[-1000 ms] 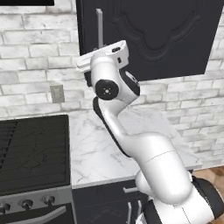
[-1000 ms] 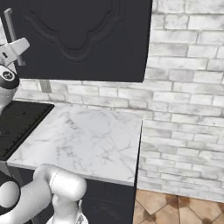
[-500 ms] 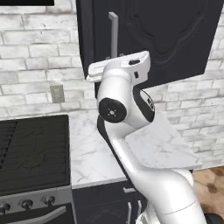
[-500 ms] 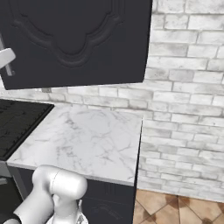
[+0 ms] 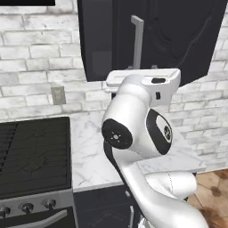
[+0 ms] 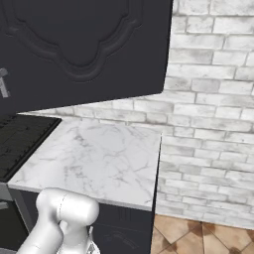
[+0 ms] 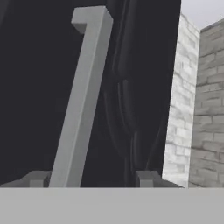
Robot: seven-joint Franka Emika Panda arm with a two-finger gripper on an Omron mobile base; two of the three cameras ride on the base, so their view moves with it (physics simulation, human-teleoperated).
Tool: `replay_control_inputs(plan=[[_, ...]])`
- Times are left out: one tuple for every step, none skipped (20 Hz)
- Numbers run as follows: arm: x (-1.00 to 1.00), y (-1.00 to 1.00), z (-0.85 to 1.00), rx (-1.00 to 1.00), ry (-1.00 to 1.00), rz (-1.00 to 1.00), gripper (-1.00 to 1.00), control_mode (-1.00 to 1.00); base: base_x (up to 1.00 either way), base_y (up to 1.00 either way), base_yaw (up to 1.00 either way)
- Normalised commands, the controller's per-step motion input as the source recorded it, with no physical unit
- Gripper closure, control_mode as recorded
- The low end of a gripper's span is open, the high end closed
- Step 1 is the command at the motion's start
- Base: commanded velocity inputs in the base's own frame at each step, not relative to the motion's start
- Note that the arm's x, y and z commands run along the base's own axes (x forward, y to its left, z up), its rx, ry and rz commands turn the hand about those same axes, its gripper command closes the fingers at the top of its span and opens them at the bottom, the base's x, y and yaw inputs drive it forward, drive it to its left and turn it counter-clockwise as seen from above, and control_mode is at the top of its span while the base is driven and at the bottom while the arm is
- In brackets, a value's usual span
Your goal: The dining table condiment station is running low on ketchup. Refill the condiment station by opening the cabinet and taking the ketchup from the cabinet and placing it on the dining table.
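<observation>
Black cabinet (image 5: 178, 40) door fills my upper frame, ajar; my hand (image 7: 92, 179) sits with fingers parted either side of its silver handle (image 7: 83, 100), not clenched, above the marble table (image 6: 94, 158).

One upper cabinet (image 5: 178, 35) counted, one handle (image 5: 138, 42) on it, one stove (image 5: 31, 151), one wall outlet (image 5: 58, 95), one marble counter (image 6: 99, 158).

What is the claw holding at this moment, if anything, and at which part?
Nothing is clamped. The claw stands open around the lower end of the cabinet handle, with a gap on one side.
</observation>
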Motion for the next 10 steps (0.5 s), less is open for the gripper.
replay_control_inputs(plan=[[-1.00,-0.59,0.22,0.08,-0.11,-0.16,-1.00,-1.00,0.00,0.00,0.00],[-1.00,-0.49,0.26,0.06,-0.15,-0.14,-1.00,-1.00,0.00,0.00,0.00],[-1.00,-0.43,0.26,0.05,-0.17,-0.13,-1.00,-1.00,0.00,0.00,0.00],[-1.00,-0.30,0.28,0.02,-0.17,-0.14,-1.00,-1.00,0.00,0.00,0.00],[-1.00,-0.04,0.30,0.00,-0.17,-0.17,-1.00,-1.00,0.00,0.00,0.00],[-1.00,0.00,0.28,0.00,-0.17,-0.19,-1.00,-1.00,0.00,0.00,0.00],[-1.00,0.00,0.21,0.03,-0.13,-0.24,-1.00,-1.00,0.00,0.00,0.00],[-1.00,0.29,0.11,0.12,-0.12,-0.29,-1.00,-1.00,0.00,0.00,0.00],[-1.00,0.41,0.05,0.16,-0.11,-0.32,-1.00,-1.00,0.00,0.00,0.00],[-1.00,0.54,0.04,0.18,-0.10,-0.35,-1.00,-1.00,0.00,0.00,0.00]])
